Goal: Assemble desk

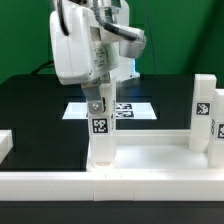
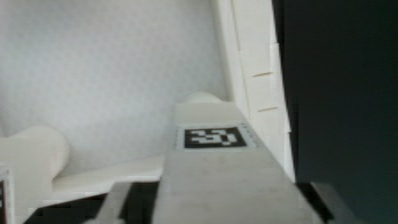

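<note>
Spanning the black counter foreground from 9 to 3 o'clock: desk top, white rimmed tray. Marker board, flat, behind it at 12 o'clock. Leg, white tagged block, upright at the tray's front left corner, touching it, pinched between the jaws of the gripper. Second leg, upright on the tray at 3 o'clock, well apart.
</note>
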Available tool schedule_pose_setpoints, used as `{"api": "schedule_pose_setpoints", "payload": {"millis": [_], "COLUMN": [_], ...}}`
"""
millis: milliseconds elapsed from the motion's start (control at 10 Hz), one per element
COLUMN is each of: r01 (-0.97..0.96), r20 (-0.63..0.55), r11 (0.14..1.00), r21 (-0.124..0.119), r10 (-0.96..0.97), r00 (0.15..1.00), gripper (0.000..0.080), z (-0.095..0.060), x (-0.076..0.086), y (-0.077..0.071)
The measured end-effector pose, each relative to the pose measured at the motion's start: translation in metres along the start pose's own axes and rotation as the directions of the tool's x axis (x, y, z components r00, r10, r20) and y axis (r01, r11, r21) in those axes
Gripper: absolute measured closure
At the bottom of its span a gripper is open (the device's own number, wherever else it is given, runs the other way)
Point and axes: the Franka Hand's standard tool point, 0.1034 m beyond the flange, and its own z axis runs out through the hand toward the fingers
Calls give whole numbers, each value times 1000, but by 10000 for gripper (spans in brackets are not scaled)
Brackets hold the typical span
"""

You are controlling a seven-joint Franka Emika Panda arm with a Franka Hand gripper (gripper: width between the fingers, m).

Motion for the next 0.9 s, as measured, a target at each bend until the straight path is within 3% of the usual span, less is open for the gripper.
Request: {"api": "schedule_pose_setpoints", "payload": {"millis": [300, 400, 500, 600, 900], "r01": [26, 265, 400, 455, 612], "r20": [0, -13, -6, -20, -27], "r11": [1000, 964, 916, 890, 790], "r21": [-1, -9, 1, 13, -3], "r10": [-26, -265, -400, -455, -612], "r00": [1000, 964, 916, 890, 790], "gripper": [509, 356, 356, 203, 153], "z": [0, -2, -7, -10, -8], "x": [-1, -4, -9, -10, -5], "y": [0, -2, -3, -1, 0]}}
